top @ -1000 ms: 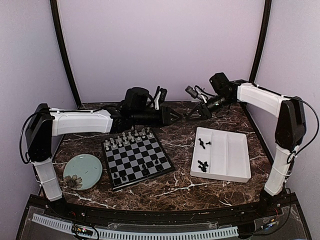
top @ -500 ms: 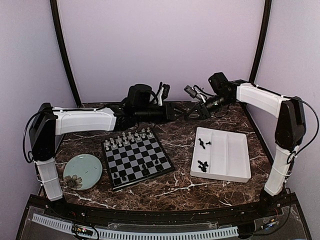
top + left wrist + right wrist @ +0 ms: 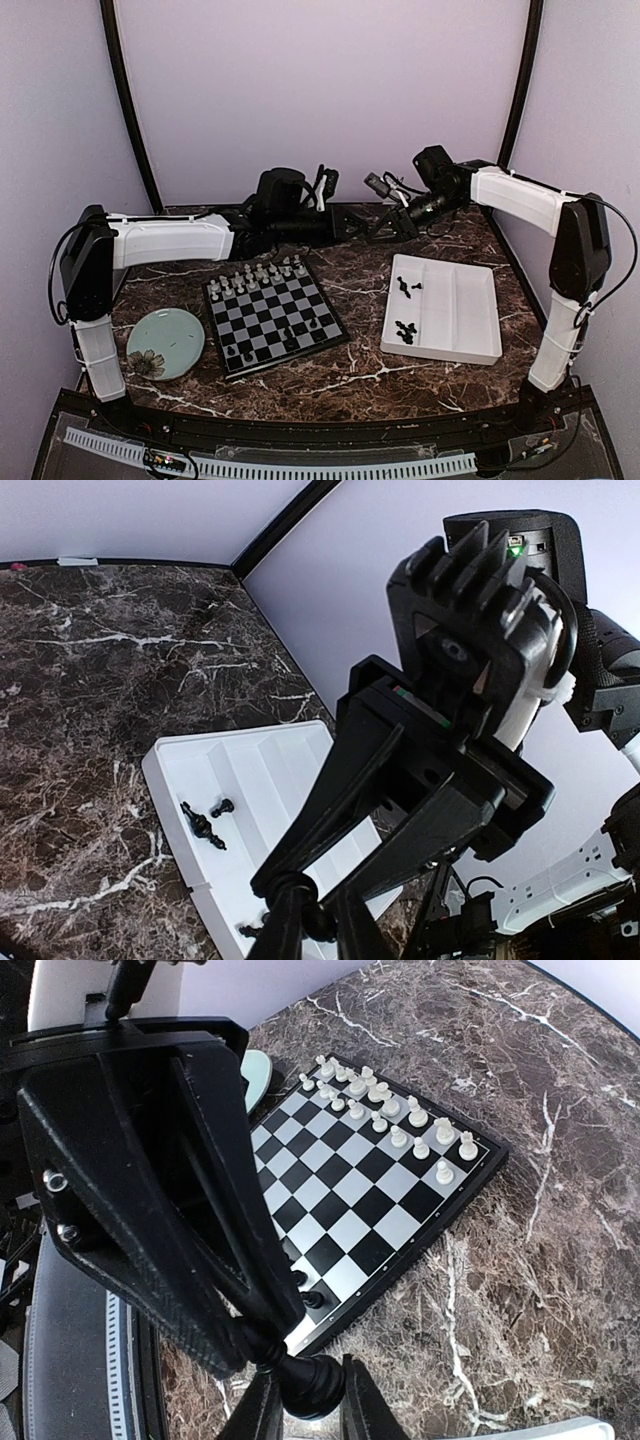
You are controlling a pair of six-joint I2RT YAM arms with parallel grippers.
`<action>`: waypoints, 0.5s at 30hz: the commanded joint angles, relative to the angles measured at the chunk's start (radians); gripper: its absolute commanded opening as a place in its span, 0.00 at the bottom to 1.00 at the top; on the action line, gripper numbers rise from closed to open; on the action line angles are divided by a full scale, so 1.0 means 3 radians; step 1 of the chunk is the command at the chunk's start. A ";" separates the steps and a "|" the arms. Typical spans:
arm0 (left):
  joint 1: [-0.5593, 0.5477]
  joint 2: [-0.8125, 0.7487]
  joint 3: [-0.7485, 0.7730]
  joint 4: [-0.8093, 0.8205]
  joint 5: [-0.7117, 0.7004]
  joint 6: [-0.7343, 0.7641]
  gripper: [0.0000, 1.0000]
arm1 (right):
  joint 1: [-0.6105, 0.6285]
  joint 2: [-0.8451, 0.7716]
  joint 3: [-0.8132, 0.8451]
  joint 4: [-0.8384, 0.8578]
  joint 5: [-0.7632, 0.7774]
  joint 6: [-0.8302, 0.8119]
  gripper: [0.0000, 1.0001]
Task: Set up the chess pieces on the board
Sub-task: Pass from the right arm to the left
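Above the back of the table my two grippers meet tip to tip. The right gripper (image 3: 312, 1400) (image 3: 380, 229) is shut on the round base of a black chess piece (image 3: 315, 1385). My left gripper (image 3: 318, 925) (image 3: 360, 230) pinches the other end of that same piece (image 3: 312, 920). The board (image 3: 275, 315) (image 3: 470, 1175) lies left of centre. White pieces (image 3: 262, 272) (image 3: 400, 1120) fill its far rows, and several black ones (image 3: 290, 338) (image 3: 313, 1298) stand near its front edge. More black pieces (image 3: 405, 330) (image 3: 203, 825) lie in the white tray (image 3: 450, 315).
The white compartment tray (image 3: 260, 770) lies right of the board on the dark marble table. A round pale-green plate (image 3: 165, 343) (image 3: 257, 1065) lies left of the board. Lilac walls close in the back and both sides.
My left arm has reached further right until its fingertips met the right gripper, and its jaws have narrowed onto the black piece. The right arm has hardly moved.
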 commanded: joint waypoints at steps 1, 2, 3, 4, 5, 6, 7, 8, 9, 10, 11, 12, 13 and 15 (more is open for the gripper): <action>-0.0008 -0.0011 0.0088 0.0039 0.0011 0.0031 0.12 | 0.0041 -0.0046 0.0065 0.0039 -0.0054 -0.0018 0.21; -0.0007 -0.0011 0.0089 0.0038 0.0009 0.0037 0.12 | 0.0044 -0.0050 0.0063 0.0041 -0.0057 -0.0021 0.21; -0.0008 -0.0011 0.0089 0.0031 0.0000 0.0039 0.10 | 0.0049 -0.0049 0.0058 0.0041 -0.0060 -0.0018 0.21; -0.0009 -0.0011 0.0089 0.0029 -0.0010 0.0043 0.10 | 0.0049 -0.0055 0.0053 0.0037 -0.0072 -0.0024 0.22; -0.0008 -0.0016 0.0089 0.0016 -0.0026 0.0049 0.09 | 0.0053 -0.0059 0.0052 0.0018 -0.0098 -0.0046 0.24; -0.0006 -0.0018 0.0092 0.0008 -0.0033 0.0068 0.08 | 0.0054 -0.0069 0.0055 -0.0033 -0.0138 -0.0094 0.28; -0.0006 -0.0029 0.0103 -0.0019 -0.0050 0.0087 0.07 | 0.0050 -0.0080 0.0058 -0.0086 -0.0170 -0.0138 0.32; -0.0003 -0.0040 0.0111 -0.0050 -0.0060 0.0137 0.07 | 0.0043 -0.0101 0.0055 -0.0140 -0.0215 -0.0176 0.37; 0.0002 -0.0074 0.0122 -0.0134 -0.0086 0.0173 0.06 | 0.0026 -0.0123 0.0046 -0.0212 -0.0279 -0.0240 0.42; 0.0006 -0.0101 0.0121 -0.0184 -0.0104 0.0259 0.06 | 0.0002 -0.0145 0.0029 -0.0288 -0.0339 -0.0303 0.45; 0.0012 -0.0162 0.0107 -0.0311 -0.0153 0.0308 0.06 | -0.0025 -0.0169 0.0009 -0.0364 -0.0387 -0.0377 0.50; 0.0013 -0.0204 0.0093 -0.0462 -0.0181 0.0421 0.05 | -0.0057 -0.0192 -0.0012 -0.0466 -0.0421 -0.0468 0.52; 0.0016 -0.0299 0.0045 -0.0540 -0.0240 0.0543 0.05 | -0.0115 -0.0207 -0.0052 -0.0560 -0.0451 -0.0563 0.54; 0.0017 -0.0465 -0.0062 -0.0777 -0.0312 0.0715 0.05 | -0.0217 -0.0243 -0.0161 -0.0707 -0.0521 -0.0729 0.57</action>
